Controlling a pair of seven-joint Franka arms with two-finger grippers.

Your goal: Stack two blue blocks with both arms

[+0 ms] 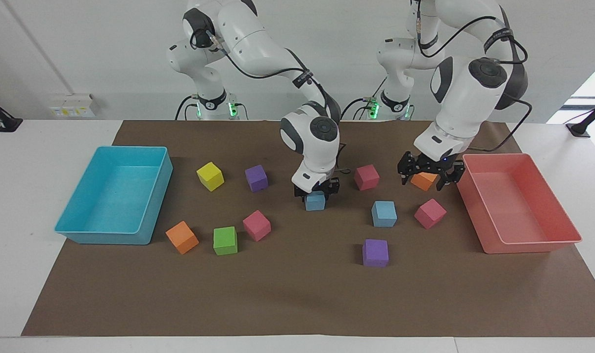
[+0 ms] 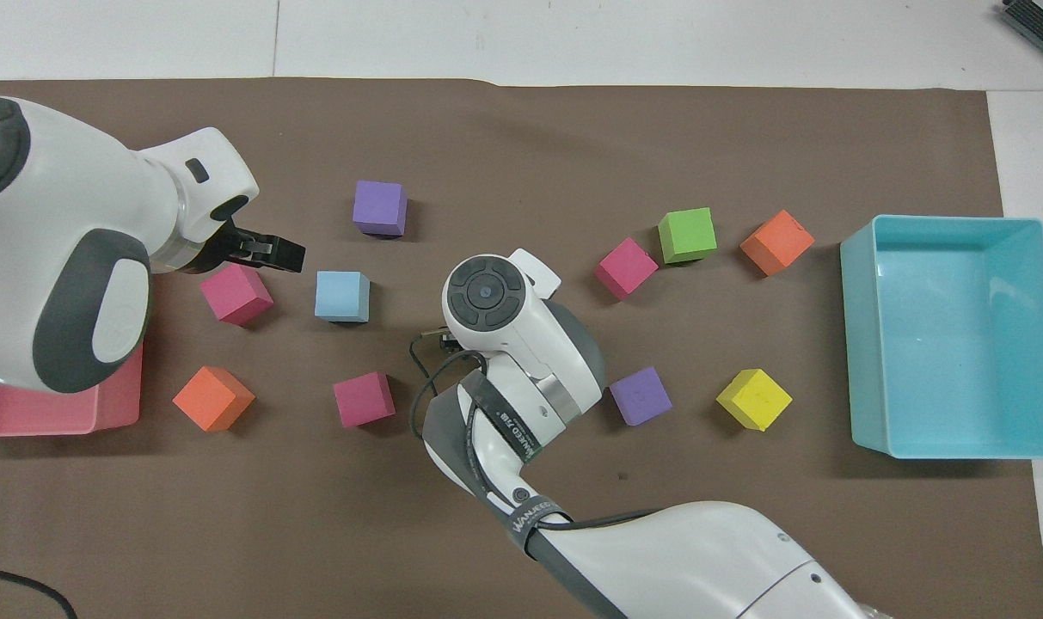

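The right gripper is down at the middle of the table, and its fingers stand on either side of the top of the first blue block. I cannot tell whether they are pressing on the block or standing slightly off it. The block appears to sit on the brown mat. In the overhead view the right arm's wrist covers both the fingers and this block.

The left gripper hangs in the air with its fingers spread wide and nothing between them. It is over the mat among the orange block, the pink block and the second blue block. The facing view shows it in front of the orange block, and the overhead view shows its tip between the pink block and the second blue block.

The second blue block lies flat on the mat, well apart from the first and toward the left arm's end of the table. The pink block is just beside it. A purple block lies farther from the robots than it, and a dark pink block lies nearer to them. The pink tray is at the left arm's end of the mat.

Toward the right arm's end lie another purple block, a yellow block, a third pink block, a green block and a second orange block. The turquoise tray is at that end.
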